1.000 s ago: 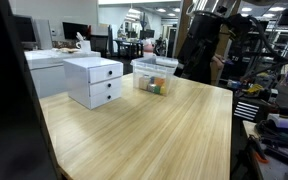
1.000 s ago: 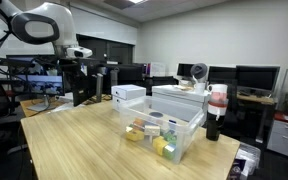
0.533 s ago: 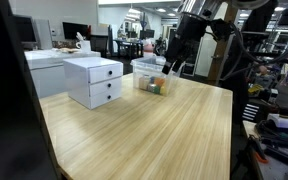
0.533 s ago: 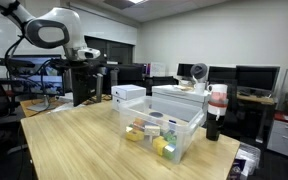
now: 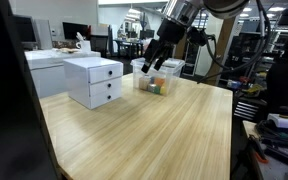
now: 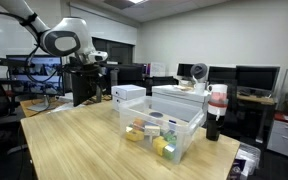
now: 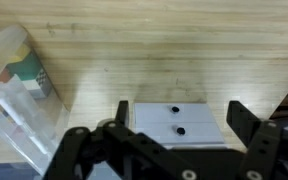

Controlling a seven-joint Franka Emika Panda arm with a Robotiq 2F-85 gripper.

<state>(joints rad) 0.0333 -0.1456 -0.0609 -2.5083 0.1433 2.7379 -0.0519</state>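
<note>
My gripper (image 7: 181, 113) hangs open in the air with nothing between its fingers. The wrist view looks down past it at a white three-drawer unit (image 7: 174, 122) with two black knobs in sight, framed between the black fingers (image 7: 246, 120). To the left lies a clear plastic bin (image 7: 12, 95) holding coloured blocks. In an exterior view the gripper (image 5: 154, 62) hovers in front of the bin (image 5: 155, 78), with the drawer unit (image 5: 95, 80) beside it on the wooden table (image 5: 154, 130). From the opposite side, the arm (image 6: 64, 42) stands to the left of the drawer unit (image 6: 129, 95) and the bin (image 6: 164, 132).
A larger white box (image 6: 180, 98) stands behind the bin. A dark bottle with a red top (image 6: 216, 108) sits at the table's far corner. Monitors, desks and cabling surround the table, and a dark post (image 5: 9, 90) blocks the near side.
The arm has swung in from the table's side toward the bin and drawer unit. The gripper stays open and the objects have not moved.
</note>
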